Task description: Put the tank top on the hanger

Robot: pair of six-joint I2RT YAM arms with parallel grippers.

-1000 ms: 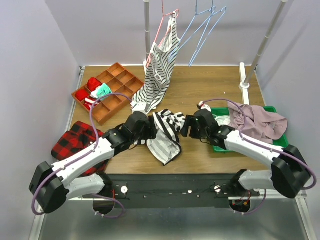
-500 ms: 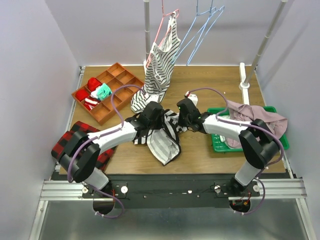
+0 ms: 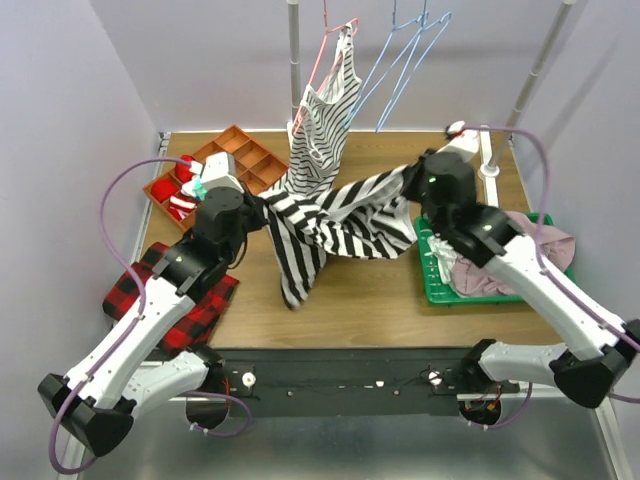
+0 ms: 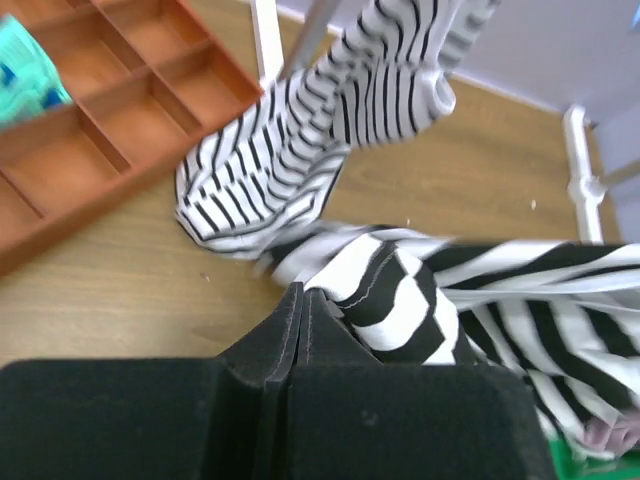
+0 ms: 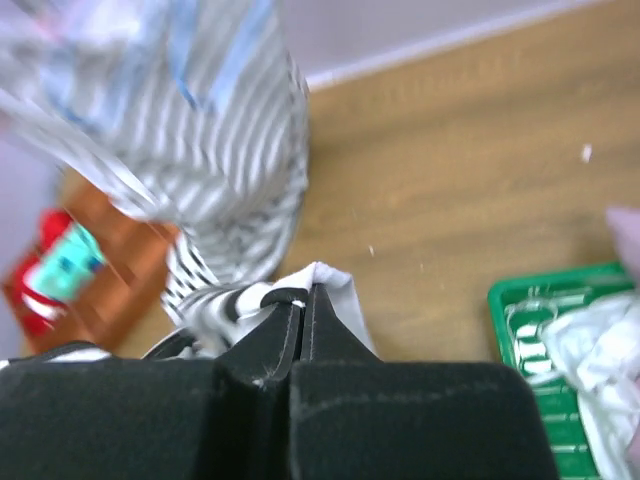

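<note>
The tank top [image 3: 335,220], with wide black-and-white stripes, hangs stretched in the air between my two arms above the table. My left gripper [image 3: 262,207] is shut on its left end, and the cloth [image 4: 400,300] bulges right beside the closed fingertips. My right gripper [image 3: 408,178] is shut on the right end, with a white fold of the cloth [image 5: 318,277] pinched at its tip. A loose part of the tank top droops toward the table at the lower left. The light-blue hanger [image 3: 405,70] hangs from the rail at the back, above and between the grippers.
A finer-striped top [image 3: 318,130] hangs on a pink hanger [image 3: 325,55] left of the blue one. An orange divided tray [image 3: 225,175] stands at the back left, a red plaid cloth [image 3: 175,295] at the front left, and a green basket [image 3: 440,280] with a mauve garment [image 3: 510,255] on the right.
Both grippers closed on the striped tank top as it lay on the table, then lifted it and moved apart, so it now hangs stretched between them.
</note>
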